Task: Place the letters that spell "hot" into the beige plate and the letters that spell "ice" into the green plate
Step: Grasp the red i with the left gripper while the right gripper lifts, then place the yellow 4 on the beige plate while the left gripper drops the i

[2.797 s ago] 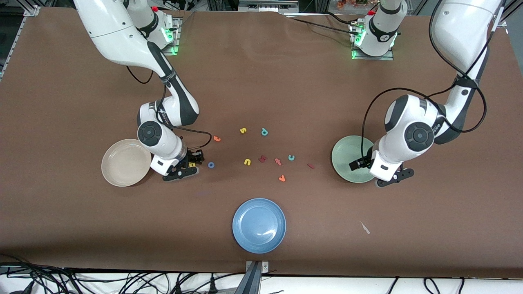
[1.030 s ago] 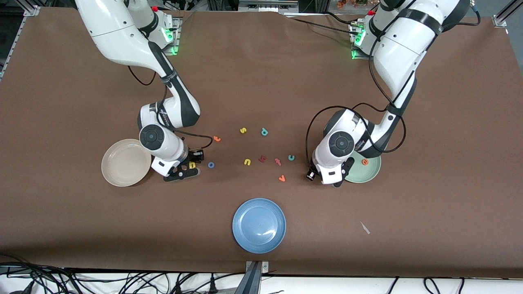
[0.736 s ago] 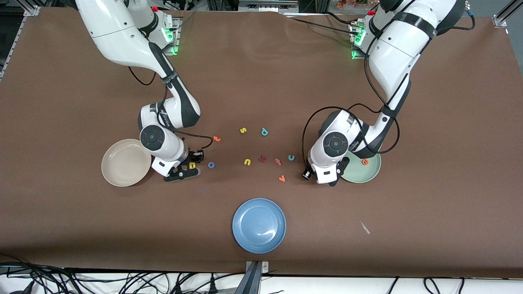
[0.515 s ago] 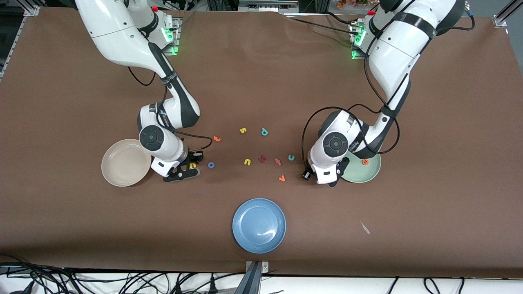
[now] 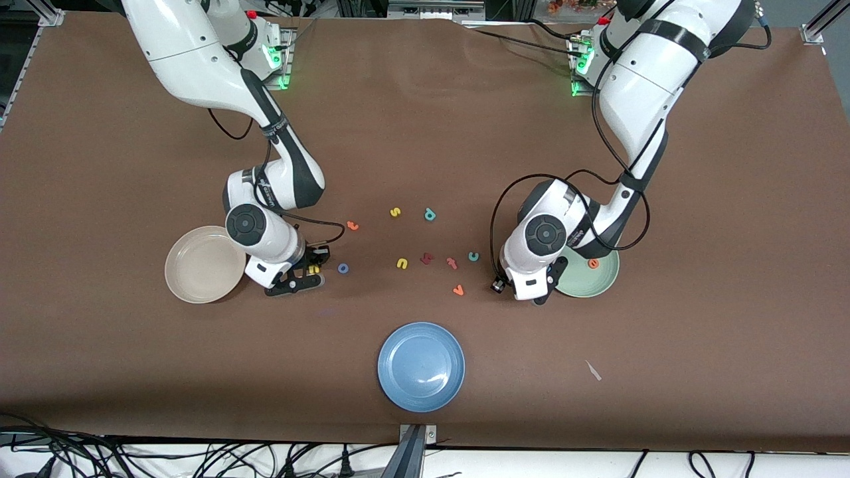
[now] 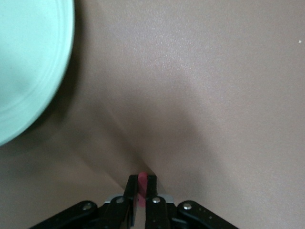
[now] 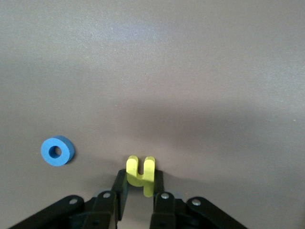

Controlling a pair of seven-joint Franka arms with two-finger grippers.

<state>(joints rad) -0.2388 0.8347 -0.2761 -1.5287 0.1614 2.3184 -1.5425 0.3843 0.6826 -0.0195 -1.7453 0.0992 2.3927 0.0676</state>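
**Both grippers pinched onto a letter, down at the table**

So your right gripper has its two black fingers squeezed onto the little yellow foam "h", which sticks out past the fingertips, right down at the brown table. The small blue foam ring "o" lies flat just beside that gripper, not touching it, and the round cream-beige shallow plate sits on the gripper's other flank, toward the right arm's end of the table. The tiny orange foam "t" is a bit farther from the front camera than the gripper.

Your left gripper is closed tight on the dark red short foam bar "i"; only a sliver of red shows between the fingertips, low against the table. The round pale mint-green shallow plate is close beside this gripper, with the orange round foam "e" already lying in it. The teal foam "c" lies near the gripper, toward the middle of the table.

Further out you've got the spare letters in the middle, a yellow "s", a teal "p", a yellow "u", a dark red angular letter, a pinkish-red "t" and an orange angular letter. The round blue plate sits nearest the front camera.
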